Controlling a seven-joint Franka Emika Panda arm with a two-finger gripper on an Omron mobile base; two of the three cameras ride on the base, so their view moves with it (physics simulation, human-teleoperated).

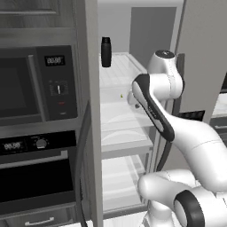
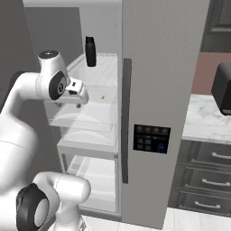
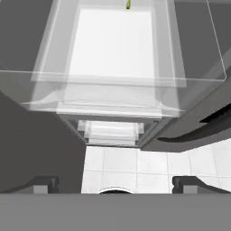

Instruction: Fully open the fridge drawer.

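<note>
Fridge drawer (image 3: 108,97) is our landmark: we see the translucent bin with its arch line (image 1: 122,119) sitting out from the open fridge (image 2: 158,90), forward of the white shelf (image 2: 88,146) below it. Our gripper (image 2: 80,95) hangs just above the drawer's front edge, pointing down; in the hand view the two fingertips (image 3: 43,184) stand wide apart with nothing between them. A small green thing (image 3: 128,4) lies at the drawer's back. A dark bottle (image 1: 106,52) stands on the shelf above the drawer, and the microwave (image 1: 37,84) sits left of the drawer
</note>
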